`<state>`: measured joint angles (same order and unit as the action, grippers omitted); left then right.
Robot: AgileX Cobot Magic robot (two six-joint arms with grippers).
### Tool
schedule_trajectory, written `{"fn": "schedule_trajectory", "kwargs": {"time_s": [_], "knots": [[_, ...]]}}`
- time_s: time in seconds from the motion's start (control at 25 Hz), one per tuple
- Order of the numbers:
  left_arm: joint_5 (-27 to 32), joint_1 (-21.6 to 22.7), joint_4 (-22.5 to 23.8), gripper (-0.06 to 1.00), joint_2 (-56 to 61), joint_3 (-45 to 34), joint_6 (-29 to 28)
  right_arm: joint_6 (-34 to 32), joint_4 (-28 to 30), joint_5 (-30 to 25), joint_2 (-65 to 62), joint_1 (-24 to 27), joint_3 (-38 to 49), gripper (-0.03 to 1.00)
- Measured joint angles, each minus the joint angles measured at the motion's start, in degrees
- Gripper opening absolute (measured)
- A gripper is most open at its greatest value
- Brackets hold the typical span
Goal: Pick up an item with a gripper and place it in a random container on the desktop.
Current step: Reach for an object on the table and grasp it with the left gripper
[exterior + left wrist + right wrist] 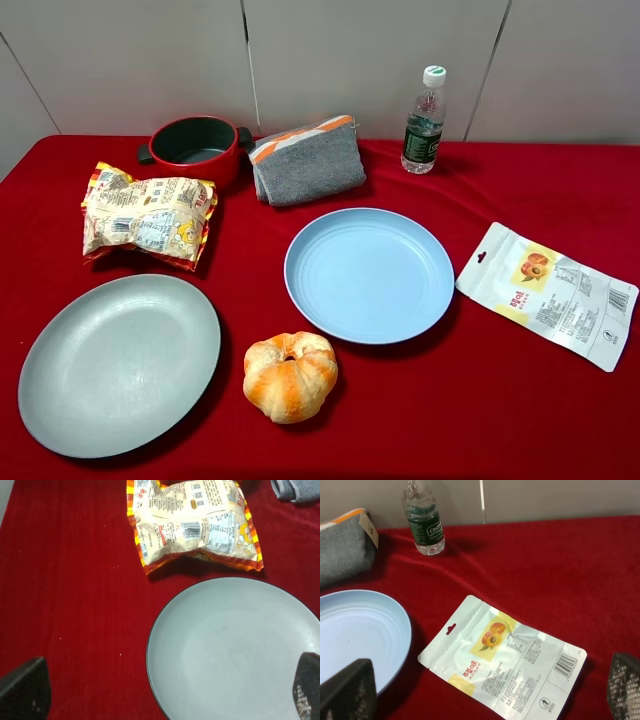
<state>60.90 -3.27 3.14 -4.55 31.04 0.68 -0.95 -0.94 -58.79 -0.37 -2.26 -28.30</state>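
Note:
The crinkled cream snack bag [148, 217] with red-and-yellow edges lies on the red cloth [500, 420] at the back left. It also shows in the left wrist view [192, 522]. The large grey-green plate [120, 365] sits just in front of it, empty, and shows in the left wrist view [235, 650]. My left gripper [165, 700] is open and empty, its fingertips [22, 690] wide apart short of the plate's near rim. My right gripper [485, 700] is open and empty over the white fruit pouch. Neither arm shows in the exterior view.
A light blue plate [369, 274] sits in the middle with a bread roll [290, 375] in front of it. A red pot [194, 148], a folded grey cloth [307, 160] and a water bottle [424, 120] stand at the back. The white fruit pouch [548, 293] lies at the right.

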Motion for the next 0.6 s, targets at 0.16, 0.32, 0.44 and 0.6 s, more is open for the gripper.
{"fn": "schedule_trajectory", "kwargs": {"time_s": [0.16,0.32,0.44,0.6], "knots": [[0.01,0.00,-0.01,0.97,-6.72,3.24,0.00,0.00,0.00,0.00,0.00,0.00,0.00,0.69],[0.01,0.00,-0.06,0.95,-14.44,6.72,0.00,0.00,0.00,0.00,0.00,0.00,0.00,0.69],[0.01,0.00,-0.06,0.94,-20.53,9.75,0.00,0.00,0.00,0.00,0.00,0.00,0.00,0.69],[0.01,0.00,-0.06,0.93,-28.37,14.24,0.00,0.00,0.00,0.00,0.00,0.00,0.00,0.69]]}}
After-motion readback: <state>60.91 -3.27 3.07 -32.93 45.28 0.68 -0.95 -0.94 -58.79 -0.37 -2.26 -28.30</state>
